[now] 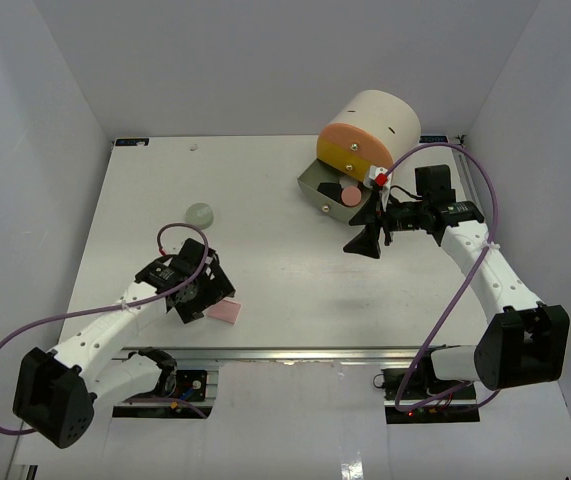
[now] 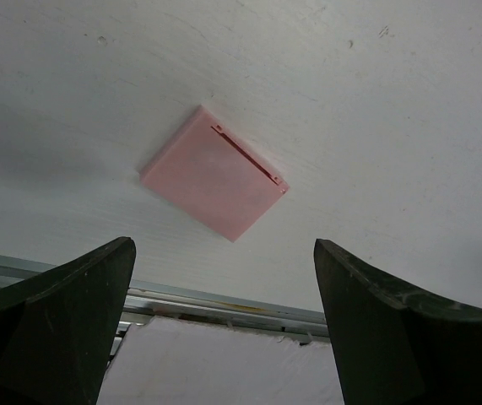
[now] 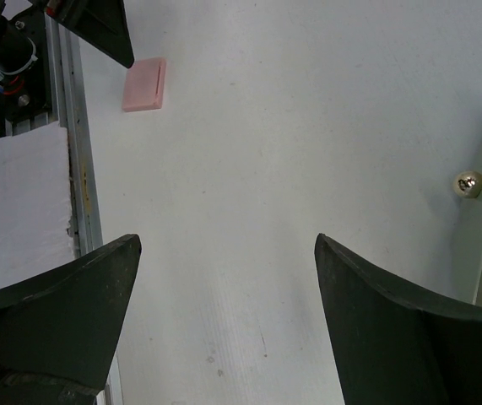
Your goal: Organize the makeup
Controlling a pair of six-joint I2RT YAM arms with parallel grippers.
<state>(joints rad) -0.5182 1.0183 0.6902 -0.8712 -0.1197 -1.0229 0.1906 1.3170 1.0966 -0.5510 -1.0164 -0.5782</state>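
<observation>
On white table, pale walls, flat pink square, left hand and right hand wide open, empty.

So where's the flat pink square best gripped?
Across two opposite straight edges of the pink square, coming straight down from above. It lies flat on the table, so only its thin sides offer purchase; it sits diagonal to the open left gripper, so probably turn the wrist first.

White table with pink square, pale round piece, drawer cylinder
</observation>
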